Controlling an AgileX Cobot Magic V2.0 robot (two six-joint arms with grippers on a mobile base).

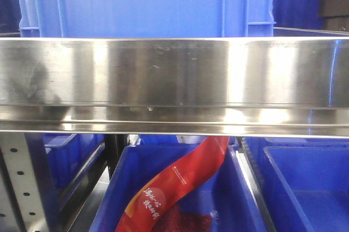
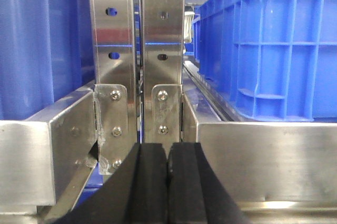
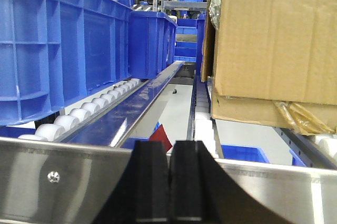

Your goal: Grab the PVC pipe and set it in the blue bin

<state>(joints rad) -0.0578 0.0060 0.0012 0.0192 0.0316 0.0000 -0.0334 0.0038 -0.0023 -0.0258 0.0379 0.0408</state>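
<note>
Left gripper [image 2: 168, 182] pressed together, empty, facing steel uprights [image 2: 138, 50]. Right gripper [image 3: 168, 182] likewise closed, beside blue bin [image 3: 63, 45].

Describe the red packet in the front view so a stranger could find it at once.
Find the wide steel shelf beam across the front view, then the blue bin directly below it. The red packet lies diagonally inside it, the brightest red thing there, printed with white characters.
</note>
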